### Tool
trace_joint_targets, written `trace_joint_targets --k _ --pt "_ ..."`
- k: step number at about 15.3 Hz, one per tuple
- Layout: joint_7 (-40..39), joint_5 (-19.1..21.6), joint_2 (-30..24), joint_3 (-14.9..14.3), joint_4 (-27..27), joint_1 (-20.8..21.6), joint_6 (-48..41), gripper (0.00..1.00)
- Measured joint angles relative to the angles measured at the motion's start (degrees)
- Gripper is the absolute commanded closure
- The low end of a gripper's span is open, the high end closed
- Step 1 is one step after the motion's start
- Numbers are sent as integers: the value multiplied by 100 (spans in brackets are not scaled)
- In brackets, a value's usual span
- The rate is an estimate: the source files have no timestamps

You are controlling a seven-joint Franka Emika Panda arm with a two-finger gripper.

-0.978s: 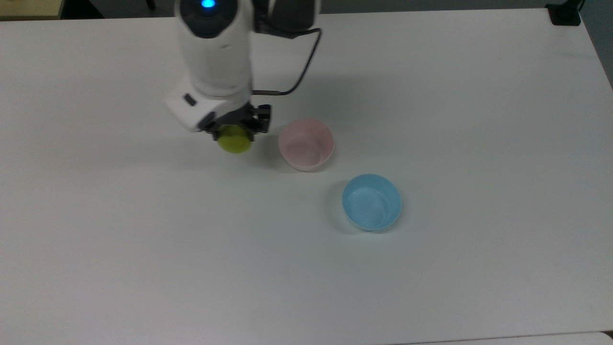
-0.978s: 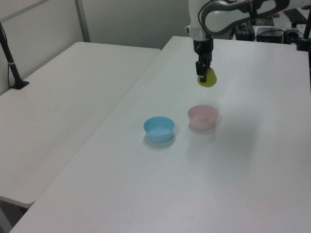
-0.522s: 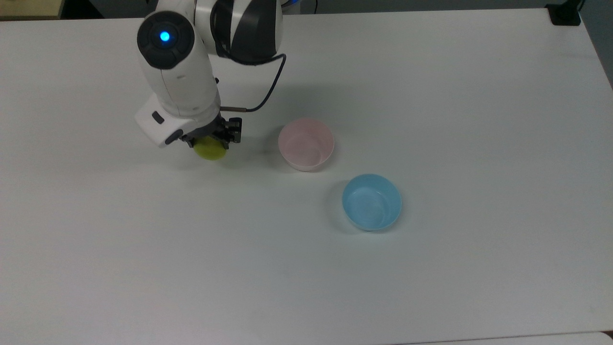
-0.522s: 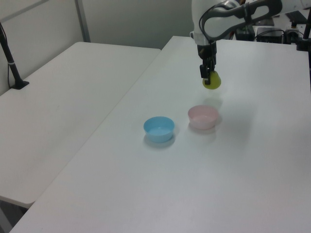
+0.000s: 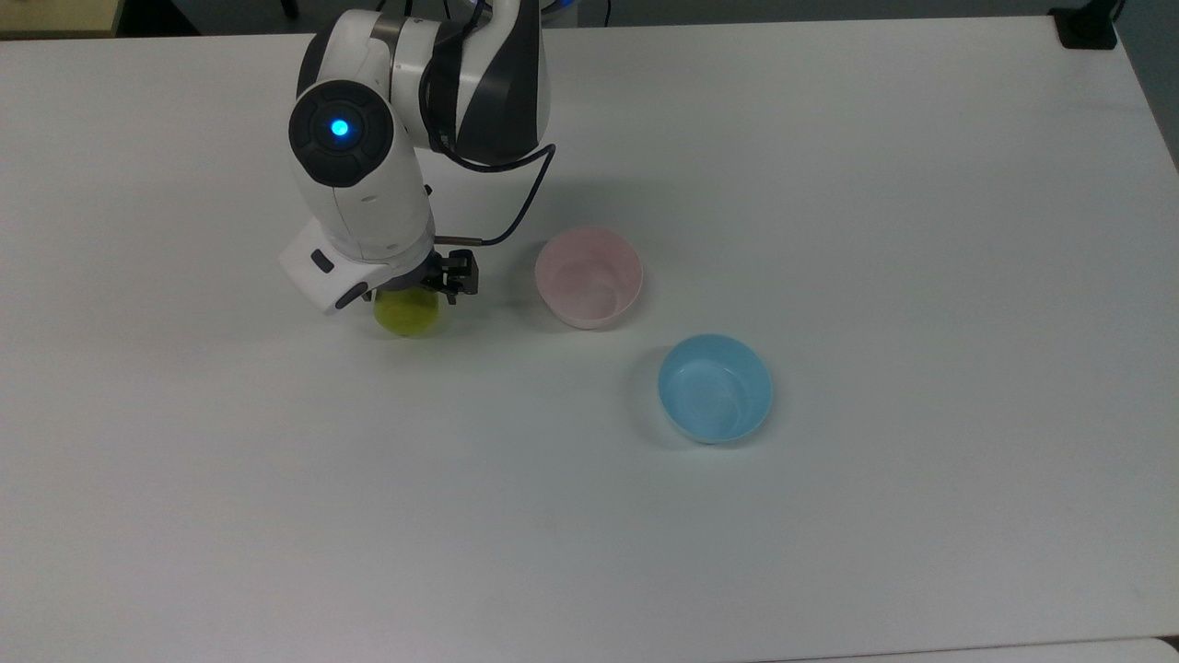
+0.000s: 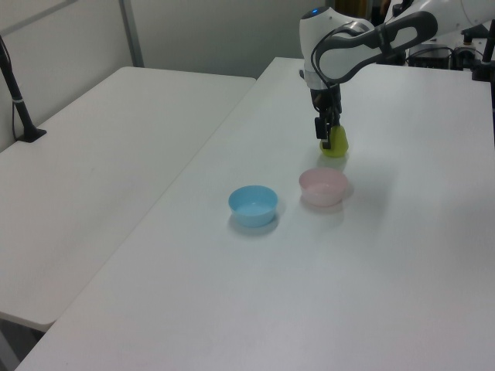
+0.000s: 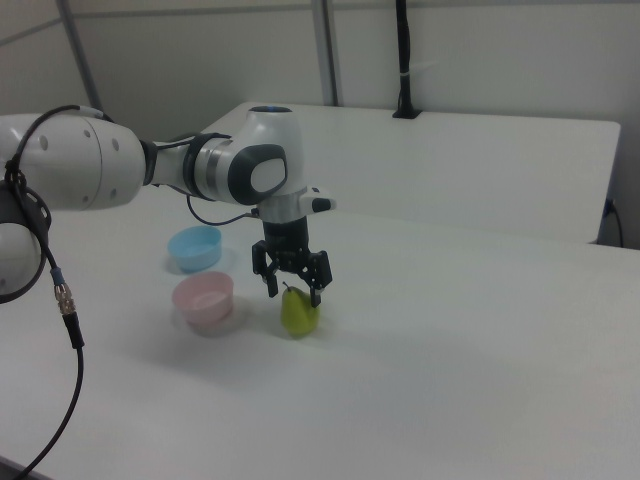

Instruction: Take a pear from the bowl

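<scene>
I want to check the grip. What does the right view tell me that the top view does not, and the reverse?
Right view: the gripper is open around the stem of the upright pear. Top view: the pink bowl and the blue bowl hold nothing. Both: the pear stands on the table, outside the bowls.

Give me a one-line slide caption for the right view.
Open pincer straddles the pear standing on the table, right of the empty pink bowl.

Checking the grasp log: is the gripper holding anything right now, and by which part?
Nothing: the gripper is open above the pear, which stands on the table.
</scene>
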Motion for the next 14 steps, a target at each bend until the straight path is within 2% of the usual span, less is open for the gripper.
trace_joint_targets --k 6,14 --pt "0 0 -80 0 76 -1 3 0" --pt "0 0 -1186 8 165 18 -915 0"
